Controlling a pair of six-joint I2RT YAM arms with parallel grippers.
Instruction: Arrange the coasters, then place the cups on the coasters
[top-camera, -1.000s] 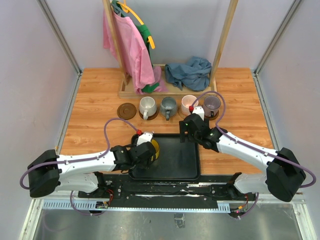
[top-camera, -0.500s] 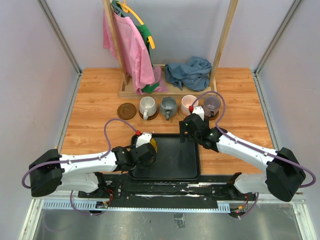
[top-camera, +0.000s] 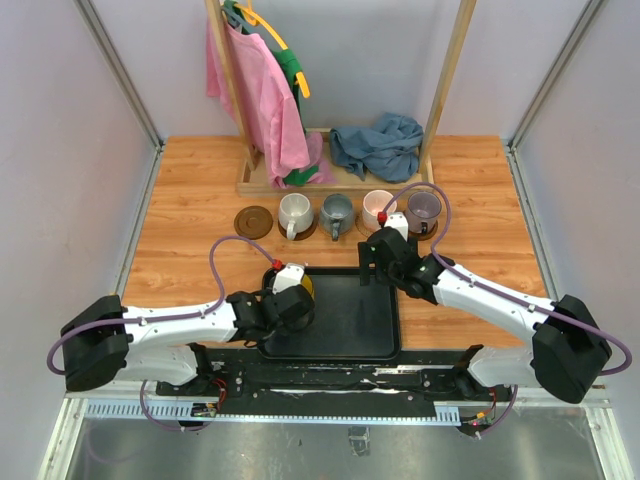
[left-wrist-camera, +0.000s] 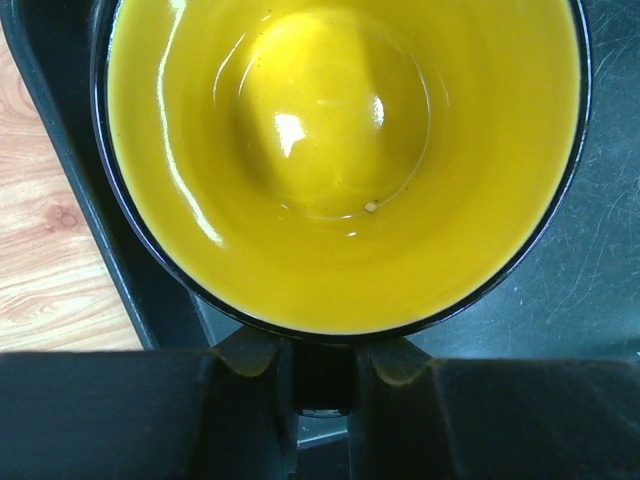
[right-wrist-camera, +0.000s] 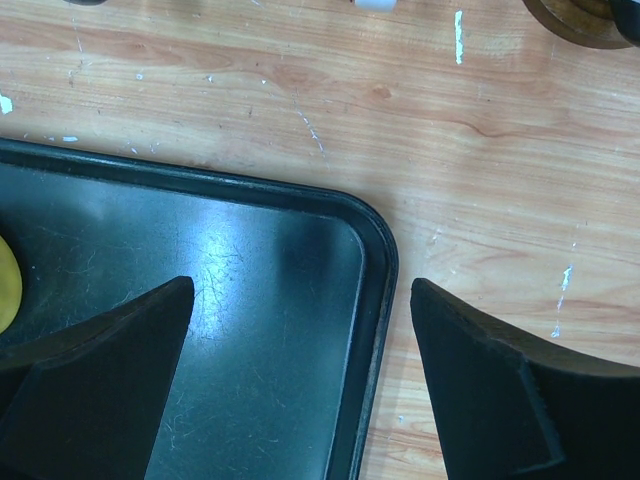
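Yellow glaze fills the left wrist view: the yellow cup (left-wrist-camera: 330, 150), dark on its outer rim, stands upright directly ahead of the left end effector (left-wrist-camera: 322, 365). It sits in the far-left corner of the black tray (top-camera: 350, 315). The fingers are drawn close together on a dark piece at the cup's near rim, most likely its handle. Clamped on the cup, by the look of it. Pale wood of the bench (top-camera: 190, 200) shows just left of the end effector, past the tray's edge.

Right end effector (right-wrist-camera: 300, 287): fingers wide apart, nothing between them. It hangs over the tray's far-right corner, and the rounded rim runs across the gap between the fingers.

Beyond the right end effector, a row on the bench: white cup (top-camera: 293, 212), grey cup (top-camera: 336, 213), pink cup (top-camera: 377, 208), purple cup (top-camera: 424, 208). The pink one is nearest it, just ahead. Coasters show as dark slivers under the white, grey and purple cups; under the pink one I cannot tell.

Bare coaster (top-camera: 253, 221), dark brown, lies well ahead of the left end effector, at the row's left end beside the white cup.
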